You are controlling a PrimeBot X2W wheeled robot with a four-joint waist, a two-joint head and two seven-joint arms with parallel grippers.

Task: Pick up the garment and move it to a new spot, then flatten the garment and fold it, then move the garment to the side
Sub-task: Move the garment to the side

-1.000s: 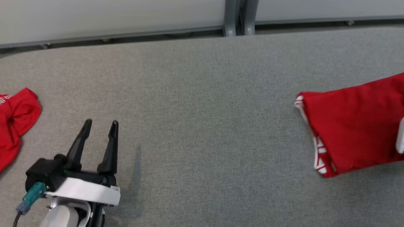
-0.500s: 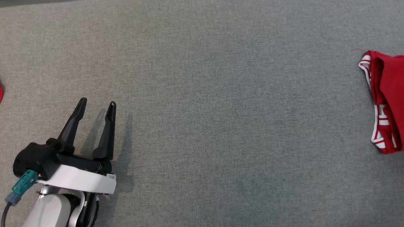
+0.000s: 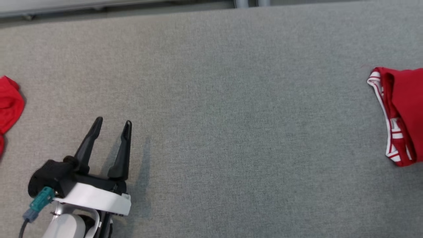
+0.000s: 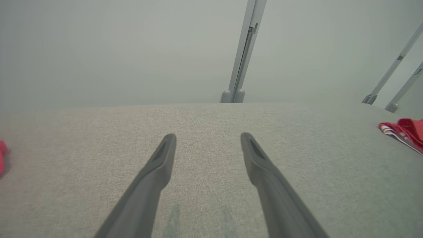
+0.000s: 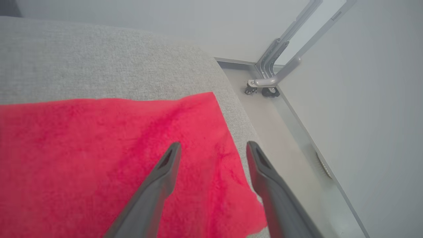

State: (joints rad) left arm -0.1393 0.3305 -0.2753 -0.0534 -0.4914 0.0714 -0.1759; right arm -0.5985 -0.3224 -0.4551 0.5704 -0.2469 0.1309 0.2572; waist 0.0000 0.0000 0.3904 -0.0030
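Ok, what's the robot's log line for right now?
garment: folded, at right table edge | left gripper: open, empty | right gripper: open above garment

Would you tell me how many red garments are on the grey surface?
2: a folded garment with striped trim at the far right, a rumpled garment at the far left. Others may lie outside view.

Folded red garment (image 3: 405,109), far right

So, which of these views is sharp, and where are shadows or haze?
Head view: sharp, evenly lit; the left gripper throws a soft shadow rightward on the table. Left wrist view: hazy, washed-out background. Right wrist view: the red garment up close looks fuzzy.
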